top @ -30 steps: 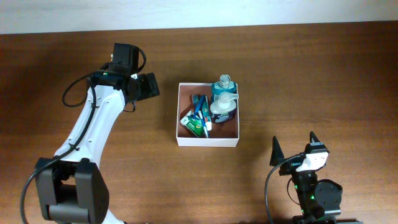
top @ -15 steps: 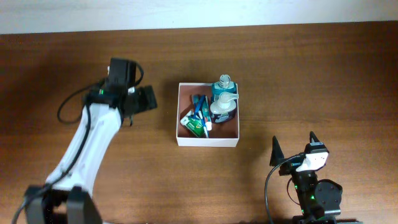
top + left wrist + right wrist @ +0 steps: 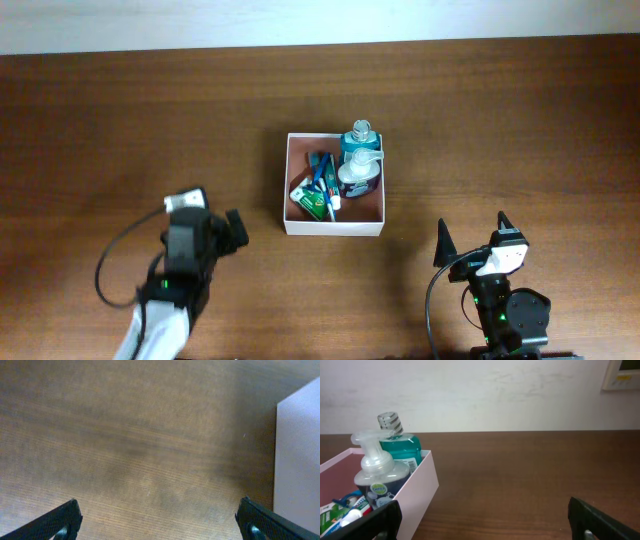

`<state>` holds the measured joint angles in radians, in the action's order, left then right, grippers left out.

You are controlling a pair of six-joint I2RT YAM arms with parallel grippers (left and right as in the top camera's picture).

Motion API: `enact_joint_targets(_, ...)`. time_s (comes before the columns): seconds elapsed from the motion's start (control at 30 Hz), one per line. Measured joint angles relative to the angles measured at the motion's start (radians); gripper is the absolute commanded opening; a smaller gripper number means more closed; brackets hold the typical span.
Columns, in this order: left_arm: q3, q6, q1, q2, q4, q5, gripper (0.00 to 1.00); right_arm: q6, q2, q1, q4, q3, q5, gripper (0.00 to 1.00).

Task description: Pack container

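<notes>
The container [image 3: 332,227], a square white-walled box with a reddish floor, sits mid-table. It holds a teal bottle [image 3: 360,139], a clear pump bottle [image 3: 359,172] and small tubes and packets [image 3: 317,192]. In the right wrist view the container [image 3: 417,492] shows at left with the teal bottle [image 3: 400,445] and the pump bottle [image 3: 377,477]. My left gripper [image 3: 232,229] is open and empty, low at the front left, left of the container; its wrist view [image 3: 159,525] shows bare wood and the box wall [image 3: 299,460] at right. My right gripper [image 3: 472,240] is open and empty at the front right.
The brown wooden table [image 3: 500,130] runs to a white wall at the back [image 3: 495,395]. A white device [image 3: 622,374] hangs on that wall at the far right.
My left arm has drawn back from beside the container's upper left toward the front left of the table, and has folded down. The right arm has not moved.
</notes>
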<state>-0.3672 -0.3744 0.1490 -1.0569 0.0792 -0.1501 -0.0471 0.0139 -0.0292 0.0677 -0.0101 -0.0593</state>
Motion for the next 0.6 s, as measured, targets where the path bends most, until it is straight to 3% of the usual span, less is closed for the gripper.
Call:
enact_joint_targets(0.27, 0.303, 0.0, 0.0, 0.257, -0.155, -0.005, 1.0, -0.001, 0.0, 0.0, 0.0, 0.0, 0.0, 0.98)
enact_joint_targets(0.6, 0.358, 0.004, 0.0, 0.443, -0.027, -0.043, 1.0, 0.0, 0.0, 0.0, 0.0, 0.0, 0.0, 0.99)
